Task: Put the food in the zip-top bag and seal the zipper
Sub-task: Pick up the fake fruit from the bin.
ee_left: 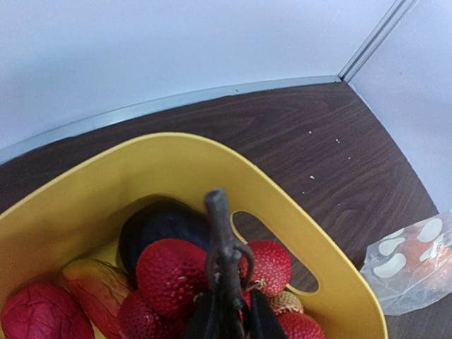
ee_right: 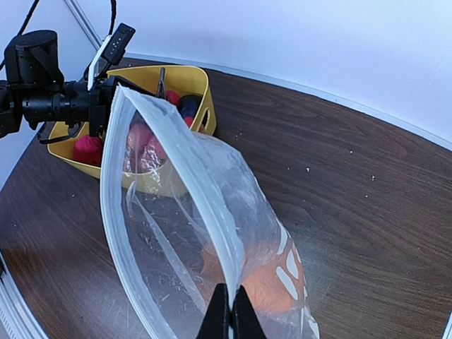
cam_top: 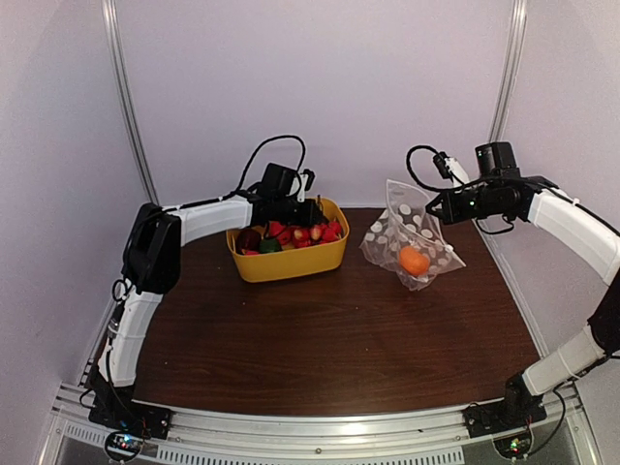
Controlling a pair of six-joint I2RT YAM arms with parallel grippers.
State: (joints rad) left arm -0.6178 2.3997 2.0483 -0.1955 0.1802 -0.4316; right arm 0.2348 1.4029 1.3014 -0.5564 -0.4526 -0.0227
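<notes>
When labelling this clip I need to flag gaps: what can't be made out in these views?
Left wrist view: the left end effector is cut off by the bottom edge, so its hold on the stem of the red fruit bunch is unclear.
Right wrist view: the clear polka-dot plastic bag, pinched by the right end effector, hides part of the yellow plastic tub and blurs the round orange fruit.
Top view: the pieces in the tub are too small to identify.

Right gripper (ee_right: 231, 314) pinched tight on zipper (ee_right: 205, 205) of zip-top bag (ee_right: 162, 240). Bag held up, mouth gaping toward yellow tub (ee_right: 194, 79). Orange (ee_right: 258, 289) low inside bag. Left arm (ee_right: 42, 99) over tub. Red food (ee_right: 88, 150) and dark purple piece (ee_right: 187, 106) in tub. Dark wood table (ee_right: 353, 198) beneath.
</notes>
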